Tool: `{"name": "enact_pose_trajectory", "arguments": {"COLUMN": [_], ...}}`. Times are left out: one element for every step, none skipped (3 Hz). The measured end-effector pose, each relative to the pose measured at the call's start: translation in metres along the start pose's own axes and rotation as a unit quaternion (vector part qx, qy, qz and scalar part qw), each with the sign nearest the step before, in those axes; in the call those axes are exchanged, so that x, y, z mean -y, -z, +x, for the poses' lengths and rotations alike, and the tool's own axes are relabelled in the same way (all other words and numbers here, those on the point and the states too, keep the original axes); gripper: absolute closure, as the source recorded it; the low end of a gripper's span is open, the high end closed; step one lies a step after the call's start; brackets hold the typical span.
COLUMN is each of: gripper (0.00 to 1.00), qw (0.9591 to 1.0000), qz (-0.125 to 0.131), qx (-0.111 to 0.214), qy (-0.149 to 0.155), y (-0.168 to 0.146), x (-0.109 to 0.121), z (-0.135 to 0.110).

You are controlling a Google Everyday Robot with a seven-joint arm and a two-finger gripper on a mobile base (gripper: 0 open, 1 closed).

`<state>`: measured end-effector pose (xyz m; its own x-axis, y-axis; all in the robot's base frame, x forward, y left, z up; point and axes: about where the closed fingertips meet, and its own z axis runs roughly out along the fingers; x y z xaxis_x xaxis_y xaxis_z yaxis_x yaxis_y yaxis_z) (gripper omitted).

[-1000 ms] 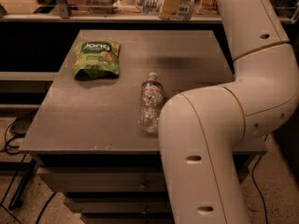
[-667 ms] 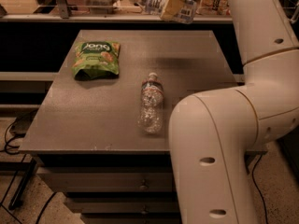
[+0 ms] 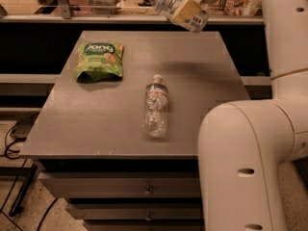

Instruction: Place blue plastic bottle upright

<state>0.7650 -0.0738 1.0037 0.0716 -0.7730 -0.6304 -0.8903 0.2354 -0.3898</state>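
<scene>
Bluish plastic in mid-air: the blue plastic bottle [image 3: 166,1] hangs at a slant at the top of the frame, between 12 and 1 o'clock, above the far edge of the grey table [image 3: 96,129]. The gripper [image 3: 187,11] of the white arm [image 3: 245,167] sits at the same spot. We read its jaws as closed round the bottle's body: a yellowish pad crosses the pale label, and nothing else holds the bottle up.

Below, a crinkled clear bottle [image 3: 155,110] with a narrow red-and-dark band lies on its side near the table's centre, cap toward 12 o'clock. A green snack bag [image 3: 98,60] lies flat toward 10 o'clock, well apart from it.

As we judge it, the task is roughly half done: the bottle is lifted and carried, but it is neither upright nor touching the table. Left to do — bring it down over a bare patch, turn it so the base faces the table, stand it there and let go. The open stretch toward 2 o'clock looks to us a likely place — away from both the bag and the fallen bottle.
</scene>
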Motion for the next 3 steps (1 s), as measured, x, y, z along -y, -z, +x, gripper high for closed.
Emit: {"name": "enact_pose_trajectory", "arguments": {"gripper": [1.0, 1.0, 1.0], "qw": [0.9976, 0.9936, 0.9854], "qz": [-0.016, -0.025, -0.037], "qx": [0.053, 0.082, 0.083], "qy": [-0.041, -0.074, -0.144], "y": [0.006, 0.013, 0.026], "x": [-0.006, -0.011, -0.038], "z": [0.015, 0.032, 0.079]}}
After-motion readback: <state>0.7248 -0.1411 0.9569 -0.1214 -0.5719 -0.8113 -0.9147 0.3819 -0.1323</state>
